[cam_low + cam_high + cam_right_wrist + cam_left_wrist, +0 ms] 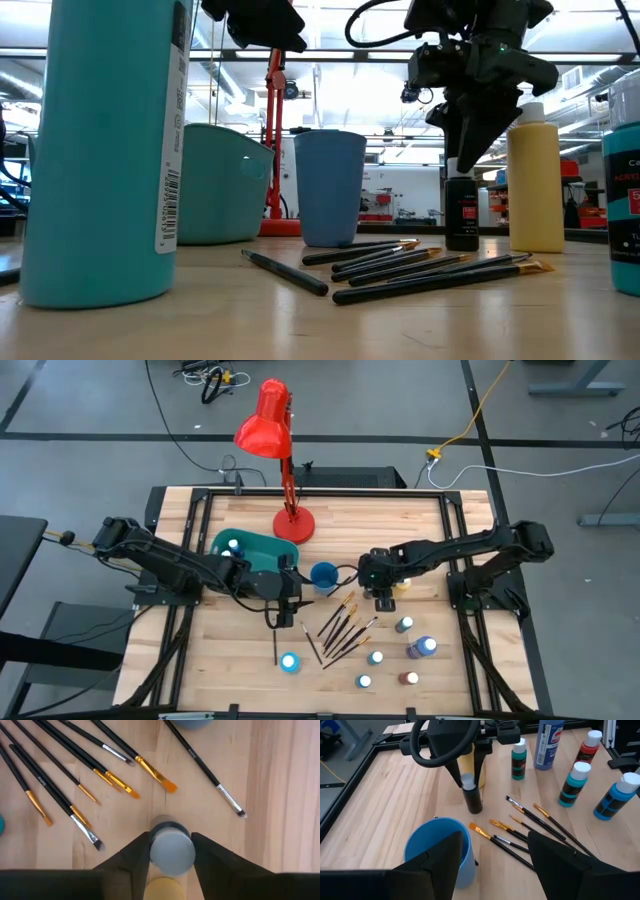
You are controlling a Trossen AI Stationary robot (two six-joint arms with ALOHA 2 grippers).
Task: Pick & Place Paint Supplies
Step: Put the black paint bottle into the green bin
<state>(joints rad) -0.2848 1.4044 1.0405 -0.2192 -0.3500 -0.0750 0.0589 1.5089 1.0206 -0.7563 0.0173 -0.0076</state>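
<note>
The small black paint bottle point(472, 795) with a white cap stands on the wood a little right of centre in the high view, just beside the taller yellow bottle point(535, 178) and near the fan of brushes point(345, 628). The right gripper point(171, 851) is down over it, a finger on either side of the cap; the fingers look to be touching or nearly touching the cap, but the bottle still stands on the table in the low view, so I cannot tell whether the grip is firm.

The left gripper point(492, 851) has its fingers spread apart and holds nothing, hovering near the small blue cup point(323, 575) at the centre of the high view.

As for progress, two white caps show inside the teal bin point(262, 547) at centre left, so at least two bottles seem to be stowed. Most of the work looks left: the brushes lie loose on the table, a cluster of capped bottles point(405, 653) waits at lower right, and a teal bottle point(289, 662) stands alone at lower centre. The red desk lamp point(278, 450) at the top of the frame is well apart from all this
</note>
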